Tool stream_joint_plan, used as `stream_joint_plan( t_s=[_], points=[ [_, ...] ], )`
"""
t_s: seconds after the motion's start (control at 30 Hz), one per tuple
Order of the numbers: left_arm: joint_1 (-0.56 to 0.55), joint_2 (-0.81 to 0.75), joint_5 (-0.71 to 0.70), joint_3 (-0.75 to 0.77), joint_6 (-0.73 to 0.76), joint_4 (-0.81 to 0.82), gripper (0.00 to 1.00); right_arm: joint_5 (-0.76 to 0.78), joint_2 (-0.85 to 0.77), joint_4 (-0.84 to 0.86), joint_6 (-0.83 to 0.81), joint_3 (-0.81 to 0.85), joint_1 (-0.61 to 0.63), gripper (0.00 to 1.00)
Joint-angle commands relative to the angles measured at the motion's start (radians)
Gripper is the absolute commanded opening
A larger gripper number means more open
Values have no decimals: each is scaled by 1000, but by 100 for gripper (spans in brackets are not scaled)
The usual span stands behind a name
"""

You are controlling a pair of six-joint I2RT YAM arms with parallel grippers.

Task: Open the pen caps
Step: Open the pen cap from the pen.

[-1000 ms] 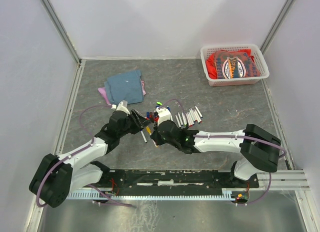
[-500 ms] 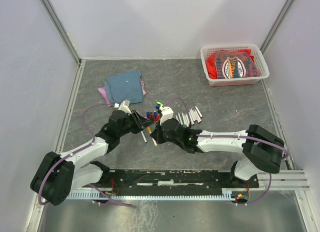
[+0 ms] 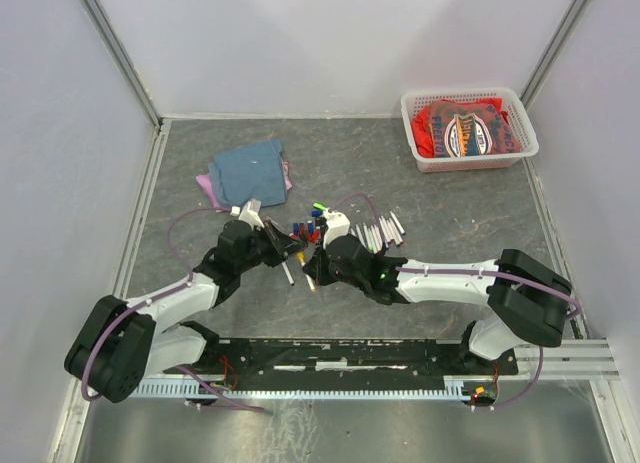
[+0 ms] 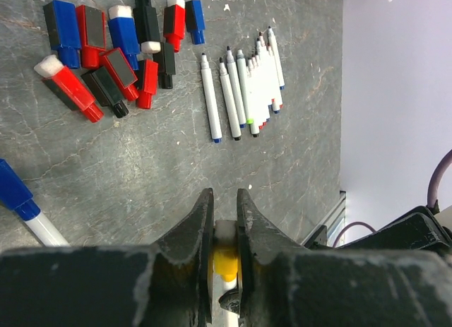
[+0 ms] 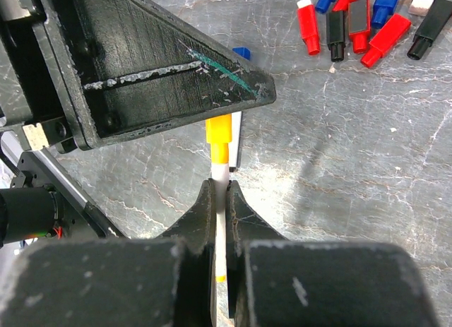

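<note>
My right gripper [image 5: 219, 189] is shut on the white barrel of a pen [image 5: 220, 217], held above the table. That pen's yellow-orange cap [image 5: 218, 133] points toward my left gripper [image 4: 224, 200], whose jaws press on both sides of this cap [image 4: 224, 260]. In the top view the two grippers meet at the table's middle [image 3: 303, 258]. Several loose pen caps [image 4: 106, 58] in red, blue and black lie in a heap on the table. Beside them is a row of uncapped white pens [image 4: 247, 87].
A blue-capped pen [image 4: 28, 207] lies on the table at the left of the left wrist view. A folded blue cloth [image 3: 248, 171] lies far left. A white basket [image 3: 415, 133] with red cloth stands at the far right corner. Another pen [image 3: 287, 273] lies below the grippers.
My left gripper's jaws have closed in onto the yellow-orange cap. The right arm keeps the pen held, shifted slightly to the right.
</note>
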Motion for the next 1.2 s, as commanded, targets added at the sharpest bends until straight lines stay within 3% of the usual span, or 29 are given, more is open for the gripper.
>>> stream_joint_plan(
  t_s=[0.0,0.77,0.8,0.93,1.17],
  points=[
    [-1,-28,13,-1,-15,50,3,-9,-19,38,6,17,-4,1],
    [-2,-79,-22,35,-16,-4,3,-20,-39,32,-32,-7,-9,1],
    [-2,-76,-19,38,-14,-3,3,-22,-38,39,-31,-9,-8,3],
    [-2,-69,-8,36,-17,11,3,-24,-46,34,-30,-2,-8,27],
    [-1,-69,0,49,-26,12,3,-30,-46,44,-26,-9,-10,36]
  ],
)
